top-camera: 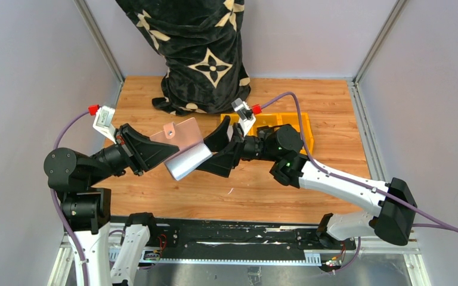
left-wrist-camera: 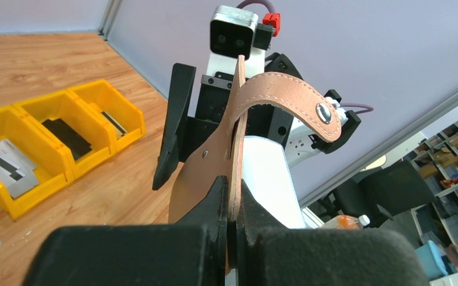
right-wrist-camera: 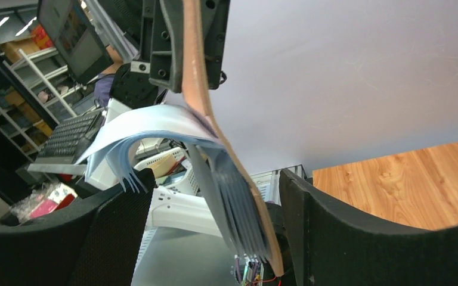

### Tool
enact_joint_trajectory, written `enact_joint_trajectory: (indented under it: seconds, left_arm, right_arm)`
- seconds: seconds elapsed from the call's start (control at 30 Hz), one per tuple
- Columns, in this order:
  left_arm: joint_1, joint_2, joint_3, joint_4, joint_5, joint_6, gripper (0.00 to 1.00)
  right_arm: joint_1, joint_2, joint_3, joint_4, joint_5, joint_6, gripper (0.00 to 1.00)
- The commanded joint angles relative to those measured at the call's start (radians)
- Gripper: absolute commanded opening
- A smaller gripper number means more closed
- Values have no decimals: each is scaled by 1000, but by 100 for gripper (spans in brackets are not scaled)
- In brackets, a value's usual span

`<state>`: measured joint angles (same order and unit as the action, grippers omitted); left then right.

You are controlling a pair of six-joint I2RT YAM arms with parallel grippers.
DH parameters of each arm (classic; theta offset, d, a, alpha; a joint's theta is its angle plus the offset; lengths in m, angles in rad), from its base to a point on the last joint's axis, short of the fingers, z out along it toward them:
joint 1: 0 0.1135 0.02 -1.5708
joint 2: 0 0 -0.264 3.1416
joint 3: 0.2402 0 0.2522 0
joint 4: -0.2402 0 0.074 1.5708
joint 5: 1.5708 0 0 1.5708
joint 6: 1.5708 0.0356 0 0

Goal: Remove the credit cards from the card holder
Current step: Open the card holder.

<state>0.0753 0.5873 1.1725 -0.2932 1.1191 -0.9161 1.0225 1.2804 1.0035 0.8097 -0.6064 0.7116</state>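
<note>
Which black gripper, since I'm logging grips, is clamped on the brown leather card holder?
The left gripper: its jaws pinch the brown leather card holder, while the right gripper stands open around it.

Pale lilac walls [top-camera: 30, 71] enclose the wood-grain table [top-camera: 334, 101] — shelves [left-wrist-camera: 450, 158] and office chairs [left-wrist-camera: 393, 187] beyond.

The brown card holder [right-wrist-camera: 206, 113] hangs edge-on, pale plastic sleeves [right-wrist-camera: 155, 122] fanning from it, between the right end effector's [right-wrist-camera: 213, 179] widely parted fingers; wooden desk [right-wrist-camera: 405, 185] shows beyond.
</note>
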Motion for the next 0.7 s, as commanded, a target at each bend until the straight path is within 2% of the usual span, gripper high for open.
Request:
enact_joint_trajectory:
  seconds: [0.0,0.2,0.37,0.47,0.67]
  left_arm:
    - [0,-8,38,1,15,5,0]
    - [0,9,60,24,18,-9,0]
    - [0,11,61,36,12,-20,0]
    - [0,9,60,36,10,-28,0]
    - [0,13,78,36,13,-47,0]
  right_arm:
    - [16,-28,-5,16,-95,-57,80]
    - [16,-95,-106,13,-199,-112,82]
    - [16,-110,-107,45,-173,-112,82]
    - [16,-101,-78,28,-124,-124,75]
    - [22,-102,-27,-148,-40,-263,64]
